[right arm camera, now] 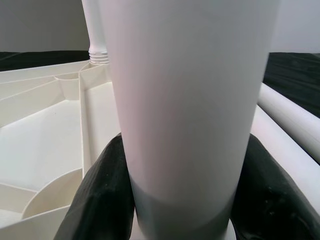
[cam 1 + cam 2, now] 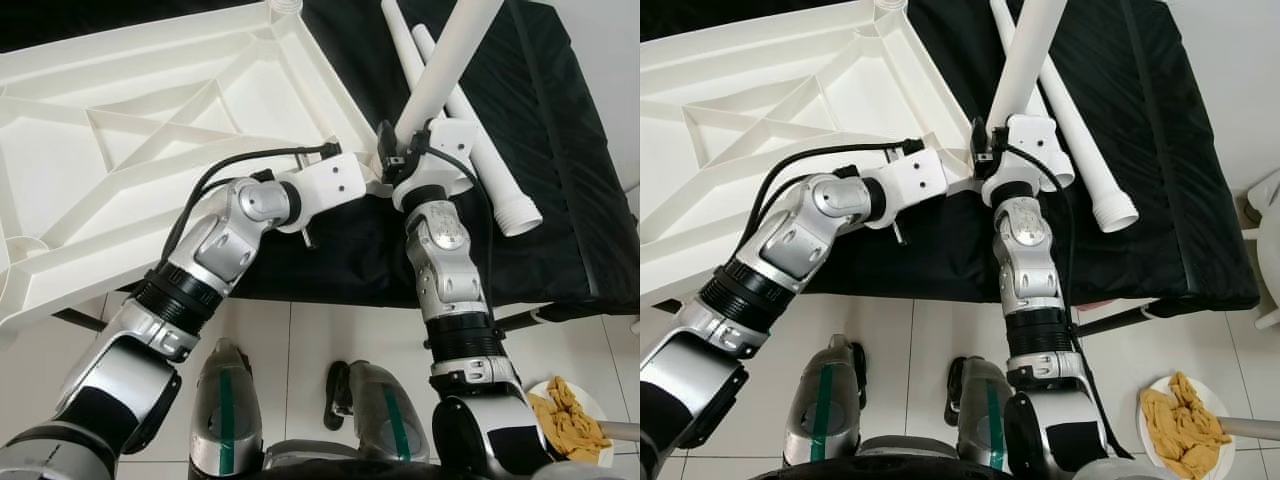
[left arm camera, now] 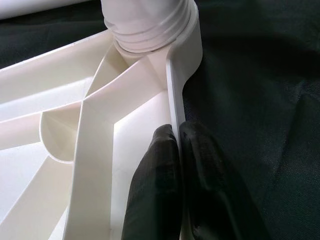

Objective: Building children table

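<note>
White tabletop [image 2: 150,130] upside down, ribs up, upper left of frame, on black cloth [image 2: 560,150]. Left gripper [image 3: 177,150] pinched on tabletop rim wall near corner socket, likely bracing it. Right gripper [image 1: 180,200] clamped around upright leg [image 2: 445,60] at frame centre, seemingly seating it in socket. Two spare legs [image 2: 480,150] lie just beside, upper right.

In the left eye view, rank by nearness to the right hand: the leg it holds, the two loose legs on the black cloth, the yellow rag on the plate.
1. The held leg: in the right hand, rising at the tabletop corner.
2. The loose legs: on the black cloth, just to its right.
3. The yellow rag: on the floor plate, far lower right.
</note>
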{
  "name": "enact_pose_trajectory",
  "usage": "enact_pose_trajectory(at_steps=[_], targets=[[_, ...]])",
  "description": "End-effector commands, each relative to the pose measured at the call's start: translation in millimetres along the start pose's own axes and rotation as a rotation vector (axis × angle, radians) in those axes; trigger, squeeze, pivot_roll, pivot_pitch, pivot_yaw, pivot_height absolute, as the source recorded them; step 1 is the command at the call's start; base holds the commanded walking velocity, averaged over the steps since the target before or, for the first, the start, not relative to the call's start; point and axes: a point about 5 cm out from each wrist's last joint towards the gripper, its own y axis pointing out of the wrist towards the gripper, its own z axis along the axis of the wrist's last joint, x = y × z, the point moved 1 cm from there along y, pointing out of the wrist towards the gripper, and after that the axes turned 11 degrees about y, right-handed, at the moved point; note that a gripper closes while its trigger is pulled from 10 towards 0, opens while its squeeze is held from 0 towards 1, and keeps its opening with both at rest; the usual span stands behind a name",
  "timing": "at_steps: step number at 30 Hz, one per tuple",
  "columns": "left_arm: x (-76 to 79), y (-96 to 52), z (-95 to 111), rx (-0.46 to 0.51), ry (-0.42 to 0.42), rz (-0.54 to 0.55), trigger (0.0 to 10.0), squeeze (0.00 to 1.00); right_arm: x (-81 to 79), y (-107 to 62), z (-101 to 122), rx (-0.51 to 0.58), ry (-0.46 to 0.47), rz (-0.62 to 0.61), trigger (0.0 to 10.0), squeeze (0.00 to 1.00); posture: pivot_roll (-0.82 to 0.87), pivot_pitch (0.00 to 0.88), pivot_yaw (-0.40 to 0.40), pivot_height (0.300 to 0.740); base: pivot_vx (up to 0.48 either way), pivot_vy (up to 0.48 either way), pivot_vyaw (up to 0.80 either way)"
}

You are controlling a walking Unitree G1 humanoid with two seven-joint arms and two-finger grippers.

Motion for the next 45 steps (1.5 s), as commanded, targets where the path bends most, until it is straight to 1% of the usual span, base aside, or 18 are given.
enact_pose_trajectory(at_steps=[1, 2, 4, 9, 10, 12, 14, 17, 18, 19, 21, 26, 27, 29, 30, 32, 36, 45], targets=[[6.7, 5.9, 13, 0.047, 0.047, -0.024, 10.0, 0.00, -13.6, -4.8, -15, -0.069, 0.005, 0.034, 10.0, 0.00, 0.05, 0.017, -0.091, 0.740, 0.000, 0.000, 0.00], [7.0, 5.9, 13, 0.046, 0.047, -0.023, 10.0, 0.00, -14.4, -5.4, -15, -0.069, 0.027, 0.048, 10.0, 1.00, 0.05, 0.018, -0.090, 0.740, 0.000, 0.000, 0.00], [7.6, 5.8, 13, 0.044, 0.047, -0.023, 10.0, 0.00, -14.3, -6.2, -14, -0.065, 0.048, 0.059, 10.0, 1.00, 0.05, 0.016, -0.091, 0.740, 0.000, 0.000, 0.00], [8.0, 5.8, 13, 0.045, 0.047, -0.024, 10.0, 0.00, -11.3, -6.4, -12, -0.058, 0.054, 0.060, 10.0, 1.00, 0.05, 0.017, -0.091, 0.740, 0.000, 0.000, 0.00], [7.6, 5.7, 12, 0.044, 0.047, -0.023, 10.0, 0.00, -5.9, -6.2, -9, -0.054, 0.056, 0.067, 10.0, 1.00, 0.05, 0.017, -0.090, 0.740, 0.000, 0.000, 0.00], [7.3, 5.3, 12, 0.043, 0.047, -0.023, 10.0, 0.00, -1.0, -5.6, -8, -0.072, 0.072, 0.075, 10.0, 1.00, 0.05, 0.017, -0.090, 0.740, 0.000, 0.000, 0.00], [7.3, 5.2, 12, 0.043, 0.047, -0.023, 10.0, 0.00, -0.6, -5.6, -8, -0.075, 0.074, 0.075, 10.0, 1.00, 0.05, 0.017, -0.090, 0.740, 0.000, 0.000, 0.00], [6.5, 5.0, 12, 0.044, 0.049, -0.022, 10.0, 0.00, 8.0, -4.3, -2, -0.064, 0.034, 0.106, 10.0, 1.00, 0.05, 0.018, -0.090, 0.740, 0.000, 0.000, 0.00], [6.5, 5.0, 12, 0.044, 0.049, -0.022, 10.0, 0.00, 8.0, -4.3, -2, -0.064, 0.034, 0.106, 10.0, 1.00, 0.05, 0.018, -0.090, 0.740, 0.000, 0.000, 0.00], [6.2, 4.9, 13, 0.044, 0.048, -0.022, 10.0, 0.00, 11.8, -3.5, 0, -0.065, 0.017, 0.131, 10.0, 0.00, 0.05, 0.019, -0.088, 0.740, 0.000, 0.000, 0.00], [6.0, 4.8, 13, 0.045, 0.048, -0.021, 10.0, 0.00, 14.0, -3.0, 1, -0.067, 0.007, 0.147, 10.0, 0.00, 0.05, 0.019, -0.088, 0.740, 0.000, 0.000, 0.00], [5.3, 4.6, 13, 0.045, 0.051, -0.022, 10.0, 0.00, 22.1, 1.1, 9, -0.080, 0.011, 0.297, 10.0, 0.00, 0.05, 0.021, -0.084, 0.740, 0.000, 0.000, 0.00], [5.3, 4.6, 13, 0.045, 0.051, -0.022, 10.0, 0.00, 22.1, 1.1, 9, -0.080, 0.011, 0.297, 10.0, 0.00, 0.05, 0.021, -0.084, 0.740, 0.000, 0.000, 0.00], [3.8, 4.6, 13, 0.044, 0.054, -0.018, 10.0, 0.00, 32.5, 4.6, 12, -0.114, -0.008, 0.396, 10.0, 0.00, 0.05, 0.022, -0.083, 0.740, 0.000, 0.000, 0.00], [3.8, 4.6, 13, 0.044, 0.054, -0.018, 10.0, 0.00, 32.5, 4.6, 12, -0.114, -0.008, 0.396, 10.0, 0.00, 0.05, 0.022, -0.083, 0.740, 0.000, 0.000, 0.00], [2.8, 4.5, 13, 0.043, 0.053, -0.015, 10.0, 0.00, 40.1, 5.8, 9, -0.154, -0.032, 0.459, 10.0, 0.00, 0.05, 0.022, -0.080, 0.740, 0.000, 0.000, 0.00], [1.1, 4.0, 13, 0.043, 0.053, -0.013, 10.0, 0.00, 48.4, 10.0, 10, -0.181, -0.045, 0.503, 10.0, 0.00, 0.05, 0.026, -0.076, 0.740, 0.000, 0.000, 0.00], [-2.3, 3.3, 13, 0.041, 0.053, -0.005, 10.0, 0.00, 55.9, 18.6, 10, -0.218, -0.052, 0.548, 10.0, 0.00, 0.05, 0.032, -0.071, 0.740, 0.000, 0.000, 0.00]])
